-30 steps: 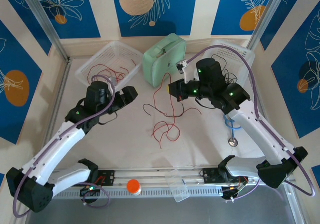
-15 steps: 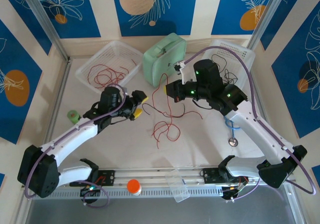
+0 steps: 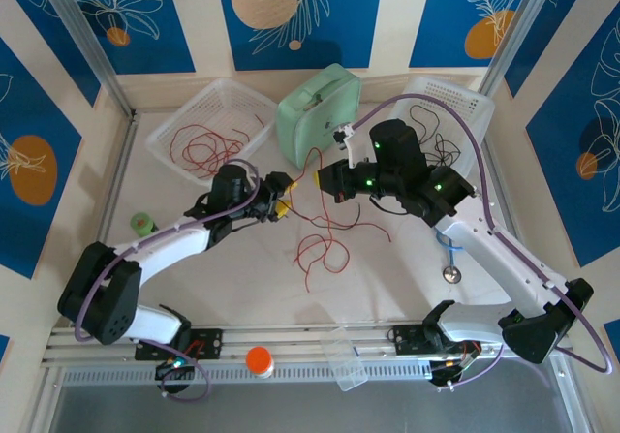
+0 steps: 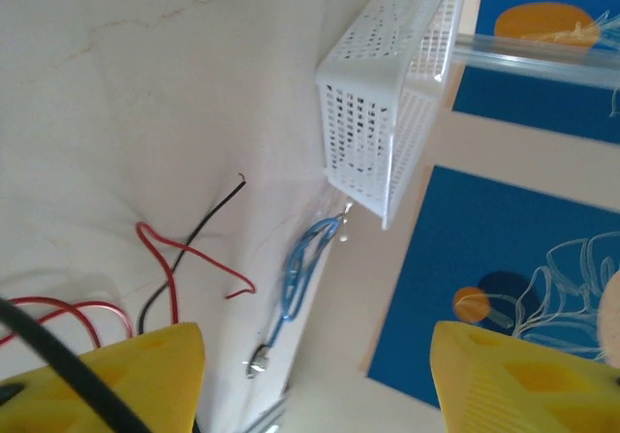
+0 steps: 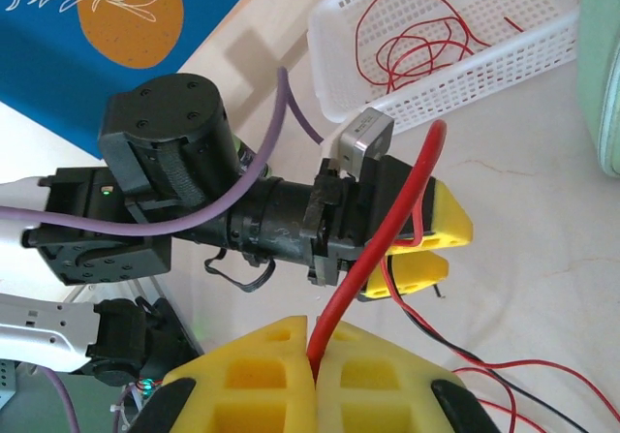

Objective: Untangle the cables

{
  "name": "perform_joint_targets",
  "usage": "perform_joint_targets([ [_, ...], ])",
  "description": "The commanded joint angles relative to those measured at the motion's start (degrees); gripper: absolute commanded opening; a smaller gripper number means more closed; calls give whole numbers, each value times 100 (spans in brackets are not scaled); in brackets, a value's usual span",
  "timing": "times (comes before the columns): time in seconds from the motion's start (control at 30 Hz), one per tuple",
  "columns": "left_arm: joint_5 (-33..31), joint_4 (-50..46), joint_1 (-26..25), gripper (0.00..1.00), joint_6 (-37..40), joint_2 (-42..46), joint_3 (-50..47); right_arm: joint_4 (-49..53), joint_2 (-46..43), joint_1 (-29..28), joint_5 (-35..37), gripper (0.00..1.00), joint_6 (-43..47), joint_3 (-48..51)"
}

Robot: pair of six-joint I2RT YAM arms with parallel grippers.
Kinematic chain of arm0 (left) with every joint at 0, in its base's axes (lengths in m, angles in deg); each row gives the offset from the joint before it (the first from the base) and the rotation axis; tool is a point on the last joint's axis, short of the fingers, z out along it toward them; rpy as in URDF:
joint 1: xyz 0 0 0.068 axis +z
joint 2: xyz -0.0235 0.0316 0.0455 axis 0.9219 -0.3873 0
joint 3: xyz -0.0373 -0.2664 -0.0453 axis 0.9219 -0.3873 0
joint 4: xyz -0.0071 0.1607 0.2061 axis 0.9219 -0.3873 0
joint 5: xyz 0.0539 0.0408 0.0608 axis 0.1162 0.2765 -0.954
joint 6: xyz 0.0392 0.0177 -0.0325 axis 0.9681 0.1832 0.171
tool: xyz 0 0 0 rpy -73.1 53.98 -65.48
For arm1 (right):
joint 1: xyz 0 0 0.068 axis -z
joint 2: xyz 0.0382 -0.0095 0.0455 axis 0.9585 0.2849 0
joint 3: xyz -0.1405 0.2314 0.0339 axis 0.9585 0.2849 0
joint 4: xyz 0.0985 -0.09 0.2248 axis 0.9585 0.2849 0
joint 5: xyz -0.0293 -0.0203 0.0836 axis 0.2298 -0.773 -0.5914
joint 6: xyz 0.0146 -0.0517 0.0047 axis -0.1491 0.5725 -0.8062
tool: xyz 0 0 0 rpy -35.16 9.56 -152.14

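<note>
Thin red cables [image 3: 325,239] lie tangled at the table's middle, with black strands among them [image 4: 184,259]. My right gripper [image 3: 326,181] hangs above the tangle, shut [image 5: 315,355] on a red cable [image 5: 407,201] that rises from its pads. My left gripper [image 3: 281,203] sits just left of it, open [image 4: 315,355], its yellow fingers [image 5: 441,222] on either side of red and black strands. A black strand crosses its left finger [image 4: 145,375]. More red cables [image 3: 208,142] lie in the left basket, and black ones [image 3: 441,113] in the right basket.
A mint green case [image 3: 320,104] stands at the back centre between the two white baskets [image 3: 165,133] [image 4: 387,113]. A blue stethoscope [image 3: 450,249] lies at the right. A green roll [image 3: 142,223], an orange cap [image 3: 258,359] and a clear container [image 3: 344,355] sit near the edges.
My left arm has swung from the left basket to the centre, ending beside the right gripper. The right gripper has shifted slightly left, still holding the red cable.
</note>
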Motion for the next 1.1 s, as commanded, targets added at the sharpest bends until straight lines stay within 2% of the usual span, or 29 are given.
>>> perform_joint_targets([
  [0.0, 102, 325, -37, 36, -5, -82, 36, -127, -140, -42, 38, 0, -55, 64],
  [0.1, 120, 325, -28, 6, 33, -105, 46, -81, -196, -33, 177, 0, -37, 72],
  [0.13, 116, 295, -24, 0, 58, -99, 37, -46, -225, -22, 247, 0, -20, 69],
  [0.3, 121, 112, 99, 0, 216, -9, -148, 241, -478, 138, 653, 0, 24, -118],
  [0.63, 2, -281, 588, 0, 870, -57, -635, 762, -1068, 1168, 863, 0, 238, -1568],
  [0.93, -424, -1361, 953, 0, 1742, 228, -597, 904, -1134, 1973, 1829, 0, 754, -2789],
  [1.07, -601, -1691, 1026, 0, 2003, 323, -551, 972, -1060, 2279, 2003, 0, 947, -3194],
])
